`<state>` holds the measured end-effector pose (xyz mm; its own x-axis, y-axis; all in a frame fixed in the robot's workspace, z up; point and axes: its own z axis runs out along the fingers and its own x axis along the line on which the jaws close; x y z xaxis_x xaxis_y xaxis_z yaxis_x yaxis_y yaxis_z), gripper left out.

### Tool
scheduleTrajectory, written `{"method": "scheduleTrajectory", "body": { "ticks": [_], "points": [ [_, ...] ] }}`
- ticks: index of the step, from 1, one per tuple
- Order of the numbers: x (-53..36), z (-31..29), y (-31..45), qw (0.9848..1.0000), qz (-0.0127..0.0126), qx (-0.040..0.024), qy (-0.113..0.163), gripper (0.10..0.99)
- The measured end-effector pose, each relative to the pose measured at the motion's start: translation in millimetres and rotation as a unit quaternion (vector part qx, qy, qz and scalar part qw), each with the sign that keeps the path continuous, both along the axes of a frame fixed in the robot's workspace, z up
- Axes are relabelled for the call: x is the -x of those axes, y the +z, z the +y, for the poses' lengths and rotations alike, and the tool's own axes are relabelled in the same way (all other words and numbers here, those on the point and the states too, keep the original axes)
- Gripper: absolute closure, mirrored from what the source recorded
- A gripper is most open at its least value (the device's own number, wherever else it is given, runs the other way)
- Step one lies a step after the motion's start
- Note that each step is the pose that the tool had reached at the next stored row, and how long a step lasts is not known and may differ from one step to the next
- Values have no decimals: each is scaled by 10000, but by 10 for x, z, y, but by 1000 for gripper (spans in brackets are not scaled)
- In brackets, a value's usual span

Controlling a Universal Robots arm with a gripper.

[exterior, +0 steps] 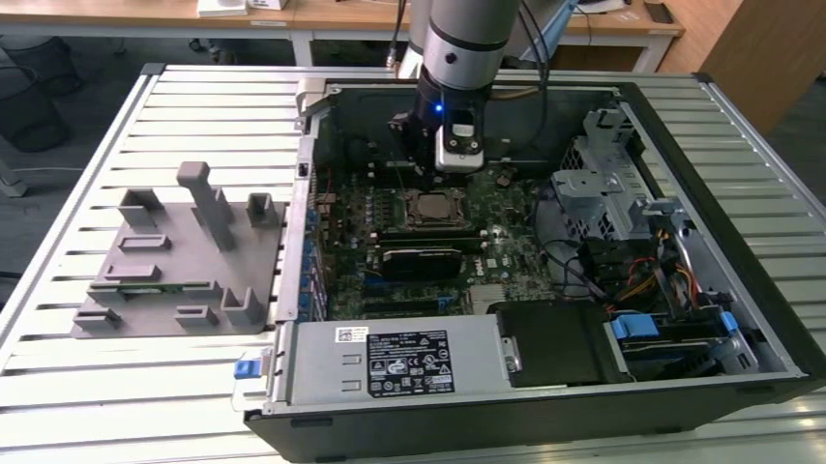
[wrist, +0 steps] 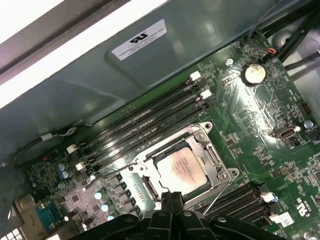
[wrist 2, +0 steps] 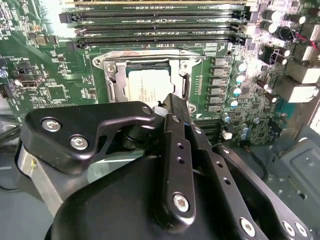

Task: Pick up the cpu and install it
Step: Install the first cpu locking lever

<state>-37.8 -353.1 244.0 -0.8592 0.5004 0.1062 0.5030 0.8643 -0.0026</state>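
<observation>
Inside the socket (wrist: 182, 167) the cpu (wrist: 181, 169) already sits, your end effector (wrist: 172, 197) pressed together just above it, at the seating step; press gently.

Arm's tool (exterior: 416, 166) hangs just above the cpu (exterior: 434, 205) seated in its socket; open computer case (exterior: 516, 406) on slatted table (exterior: 168, 387), grey fixture (exterior: 174, 261) at exterior view's left.

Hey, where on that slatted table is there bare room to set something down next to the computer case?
Bare slats lie on the table between the grey fixture and its near edge, and beyond the fixture toward the far edge. The strip between the fixture and the case is narrow. Inside the case it is crowded: the gripper hangs above the cpu in its socket.
</observation>
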Motion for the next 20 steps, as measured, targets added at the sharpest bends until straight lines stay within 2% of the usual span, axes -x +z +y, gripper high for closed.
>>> {"method": "scheduleTrajectory", "body": {
  "ticks": [10, 20],
  "points": [
    [0, 0, 0, 9993, 0, 0, 381, 980],
    [0, 0, 0, 9970, 0, 0, 779, 980]
  ]
}}
